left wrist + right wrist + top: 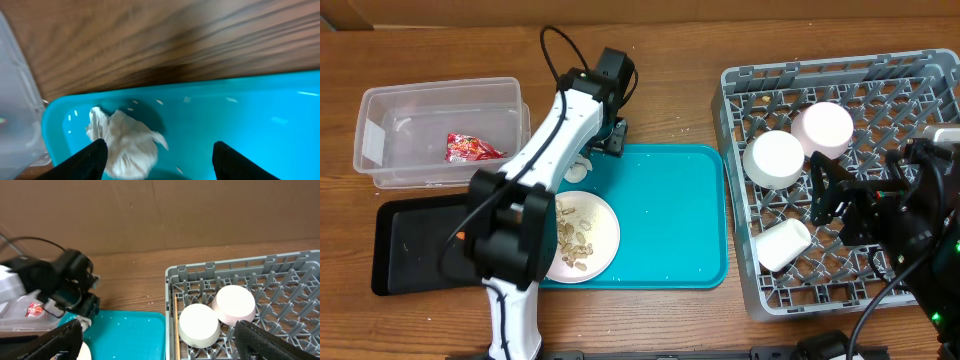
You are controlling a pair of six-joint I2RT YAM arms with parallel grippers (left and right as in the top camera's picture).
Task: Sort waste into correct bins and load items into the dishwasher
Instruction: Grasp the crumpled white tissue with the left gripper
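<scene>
Far left we see the clear tub (420, 125) w/ the red wrapper (472, 149) already inside. Below it sits the black tray (410, 255). A small orange speck (461, 236) on it, next to the arm, is prob. the carrot piece, tho it's too small to be sure.

Moving right, the L gripper (157, 157) hangs over the top-left corner of the teal tray (240, 105), just beside the tub. Its jaws stand well apart and hold nothing. In the wrist view the crumpled tissue (127, 145) lies on the tray floor, tight against one finger (87, 160), w/ the other finger well clear of it. Lower on the teal tray, the plate (607, 225) carries beige food scraps (575, 245).

Far right, the dish rack (880, 100) holds a white bowl (773, 160), a pink bowl (822, 128) and a third white dish (783, 244) lying on its side. The R gripper (157, 325) hovers over the rack, jaws wide and empty.

We judge the step in hand to be the tissue pick-up, so waste sorting is only part done. The next move calls for:
- shifting the L gripper sideways so the tissue sits centred btwn the fingers
- dropping to the tray floor and closing on it
- lifting clear of the tray lip & tub wall to drop it by the wrapper

Scraps, then the plate, look like the jobs left after that.
</scene>
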